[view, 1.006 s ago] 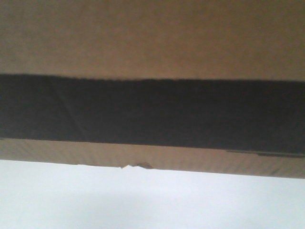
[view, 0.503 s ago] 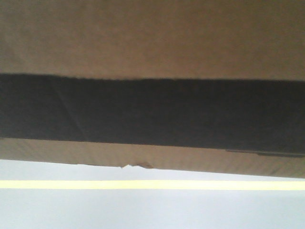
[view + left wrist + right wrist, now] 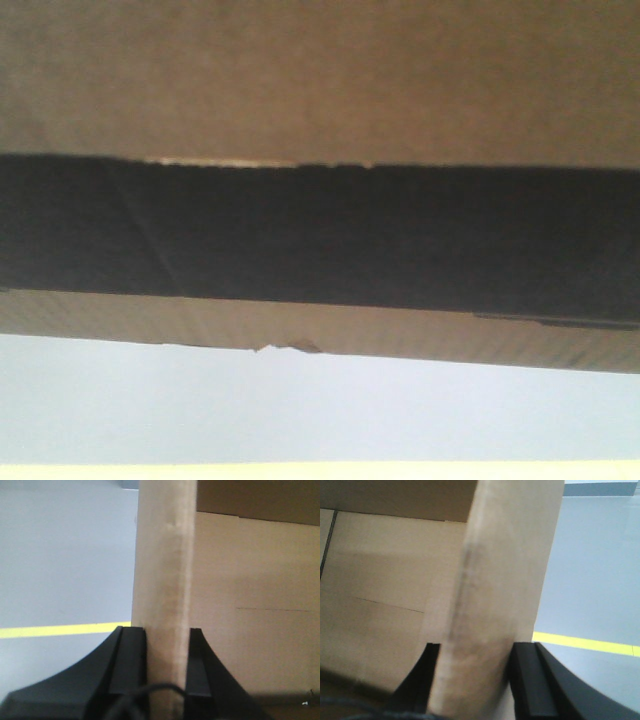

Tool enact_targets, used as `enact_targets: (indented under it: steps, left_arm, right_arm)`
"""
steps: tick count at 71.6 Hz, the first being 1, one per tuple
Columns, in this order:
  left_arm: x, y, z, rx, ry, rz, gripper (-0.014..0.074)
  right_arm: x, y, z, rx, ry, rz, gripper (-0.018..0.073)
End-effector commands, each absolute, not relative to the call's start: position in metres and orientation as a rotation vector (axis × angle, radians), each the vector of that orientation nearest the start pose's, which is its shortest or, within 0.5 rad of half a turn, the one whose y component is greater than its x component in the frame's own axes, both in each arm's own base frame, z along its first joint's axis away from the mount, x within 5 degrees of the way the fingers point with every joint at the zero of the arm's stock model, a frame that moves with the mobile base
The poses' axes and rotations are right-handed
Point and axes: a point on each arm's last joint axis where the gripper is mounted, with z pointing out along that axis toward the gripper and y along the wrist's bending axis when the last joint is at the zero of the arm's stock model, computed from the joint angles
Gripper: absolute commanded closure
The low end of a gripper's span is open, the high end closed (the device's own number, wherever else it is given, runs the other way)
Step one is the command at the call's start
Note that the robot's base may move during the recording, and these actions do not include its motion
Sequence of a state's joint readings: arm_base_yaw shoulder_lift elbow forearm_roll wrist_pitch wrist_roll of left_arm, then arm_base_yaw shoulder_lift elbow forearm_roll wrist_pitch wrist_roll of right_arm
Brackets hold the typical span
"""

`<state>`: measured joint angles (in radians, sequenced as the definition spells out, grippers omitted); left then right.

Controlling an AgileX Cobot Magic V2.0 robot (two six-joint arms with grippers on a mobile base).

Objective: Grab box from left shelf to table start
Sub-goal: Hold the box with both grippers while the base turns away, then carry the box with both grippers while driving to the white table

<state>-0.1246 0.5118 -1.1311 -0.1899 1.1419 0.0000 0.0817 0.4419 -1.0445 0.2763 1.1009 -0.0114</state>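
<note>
The left fingers (image 3: 127, 660) are clenched on a side wall (image 3: 162, 570) of the box (image 3: 250, 605), one finger on the outer face and one on the inner. The cardboard edge runs straight up between them. The right fingers (image 3: 530, 680) grip the opposite wall (image 3: 495, 580) the same way. Both are grasping the box, and neither is released.

The box therefore lies between the two arms, inward from each set of fingers: to the right of the left ones and to the left of the right ones. Its long axis runs side to side across the robot. In the front view it fills the frame from edge to edge, very close to the lens, with a dark band (image 3: 320, 230) across it. Neither arm is nearer, since each holds one end. My judgement is that any coming move depends on both arms travelling together at a fixed spacing. If they drift apart or together, a wall could bend or slip out.

Beyond the box there is only grey floor (image 3: 60, 555) with a yellow line (image 3: 60, 630) on it. The box appears to be carried in the air, off the shelf. The table is in none of the views, so I cannot tell how far away the set-down is.
</note>
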Motion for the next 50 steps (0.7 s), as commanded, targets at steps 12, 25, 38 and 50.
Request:
enact_targets:
  steps: [12, 25, 38, 50]
  left_arm:
    - [0.0239, -0.0335, 0.4628, 0.134, 1.804, -0.578, 0.0692]
    - [0.0239, -0.0335, 0.4628, 0.134, 1.804, -0.578, 0.0692]
    - [0.0239, -0.0335, 0.4628, 0.134, 1.804, -0.578, 0.0692]
    - [0.0239, -0.0335, 0.4628, 0.134, 1.804, -0.578, 0.0692]
  right_arm:
    - [0.0198, 0.0330, 0.4422, -0.136, 1.810, 0.528, 0.0501]
    - [0.0198, 0.0330, 0.4422, -0.136, 1.810, 0.528, 0.0501]
    - [0.0198, 0.0330, 0.4422, -0.136, 1.810, 0.528, 0.0501]
    - [0.0198, 0.0330, 0.4422, -0.136, 1.810, 0.528, 0.0501]
